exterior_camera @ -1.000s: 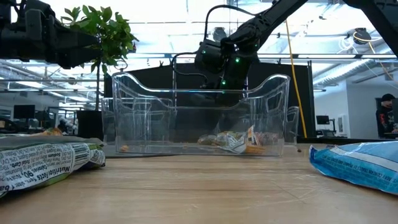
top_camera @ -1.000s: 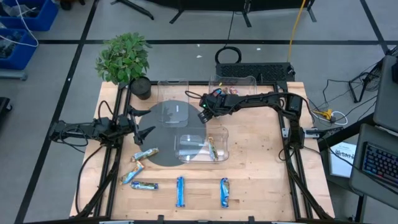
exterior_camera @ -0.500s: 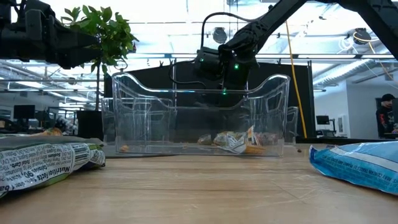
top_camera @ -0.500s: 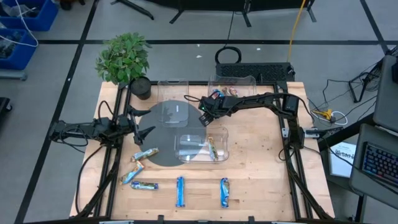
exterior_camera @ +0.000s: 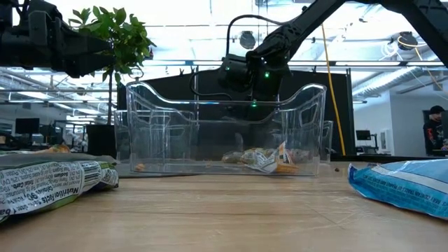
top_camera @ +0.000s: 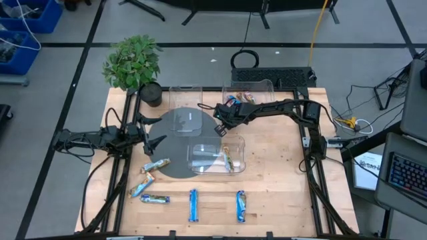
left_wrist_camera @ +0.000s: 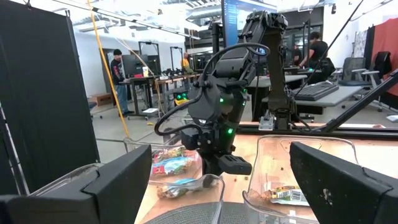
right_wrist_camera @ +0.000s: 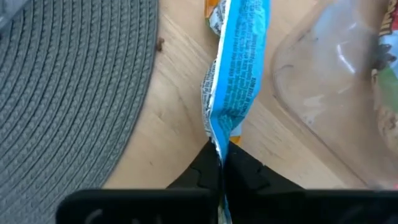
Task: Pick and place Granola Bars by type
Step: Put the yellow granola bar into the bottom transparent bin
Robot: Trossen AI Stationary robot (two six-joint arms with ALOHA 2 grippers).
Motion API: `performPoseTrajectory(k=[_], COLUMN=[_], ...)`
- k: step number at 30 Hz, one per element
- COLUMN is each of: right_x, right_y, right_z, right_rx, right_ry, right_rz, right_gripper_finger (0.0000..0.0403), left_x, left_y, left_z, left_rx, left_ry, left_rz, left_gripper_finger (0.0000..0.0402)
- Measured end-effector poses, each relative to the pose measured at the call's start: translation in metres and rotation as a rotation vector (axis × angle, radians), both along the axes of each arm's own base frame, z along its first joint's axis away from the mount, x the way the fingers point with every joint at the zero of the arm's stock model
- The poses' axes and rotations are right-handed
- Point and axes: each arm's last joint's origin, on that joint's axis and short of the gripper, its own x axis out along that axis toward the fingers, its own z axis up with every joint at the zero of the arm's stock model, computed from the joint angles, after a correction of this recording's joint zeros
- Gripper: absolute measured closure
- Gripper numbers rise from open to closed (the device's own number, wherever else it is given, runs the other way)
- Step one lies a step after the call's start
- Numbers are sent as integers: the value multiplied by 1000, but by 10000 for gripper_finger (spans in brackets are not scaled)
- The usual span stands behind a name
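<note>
Above the table's middle, the right gripper [top_camera: 221, 127] has its jaws pinched together on the crimped end of a blue bar [right_wrist_camera: 236, 68], a thin glossy wrapper with fine print that hangs crinkled over bare wood, between the ribbed grey round mat [top_camera: 175, 143] and the curved wall of a clear bin [right_wrist_camera: 336, 81]. That mat is woven in concentric ridges (like a placemat). Three clear plastic bins with rounded corners stand about it: one [top_camera: 185, 97] at the back left, one [top_camera: 250, 92] at the back right holding reddish-green bars [left_wrist_camera: 177, 165], and a near one [top_camera: 217, 157] with a tan-gold bar [top_camera: 227, 160] inside.

Along the front of the pale wooden table [top_camera: 280, 193], loose bars lie flat: two blue ones [top_camera: 193, 205] upright and well apart, three more [top_camera: 148, 180] clustered to the left of them, one with its end on the mat's edge.

At the left edge, the left gripper [top_camera: 152, 132] waits above the table with its dark blocky fingers [left_wrist_camera: 118, 180] spread wide, empty. A leafy potted plant [top_camera: 133, 63] stands at the back left corner.
</note>
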Motion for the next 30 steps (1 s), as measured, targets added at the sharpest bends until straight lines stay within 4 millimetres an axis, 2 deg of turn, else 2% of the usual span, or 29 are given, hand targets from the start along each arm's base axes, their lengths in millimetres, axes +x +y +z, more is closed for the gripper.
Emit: performPoseTrajectory(k=[5,16,30], right_x=[-4,-13,-41], right_y=[2,9,32], right_z=[10,62,118], right_rx=[26,-23,-79], right_ry=[-14,-135,-168], right_rz=[15,42,52], right_gripper_finger=[401,402,403], left_x=[0,0,0], left_y=[0,0,0], left_z=[0,0,0], left_rx=[0,0,0], left_ry=[0,0,0], left_rz=[0,0,0], left_gripper_finger=[23,23,23])
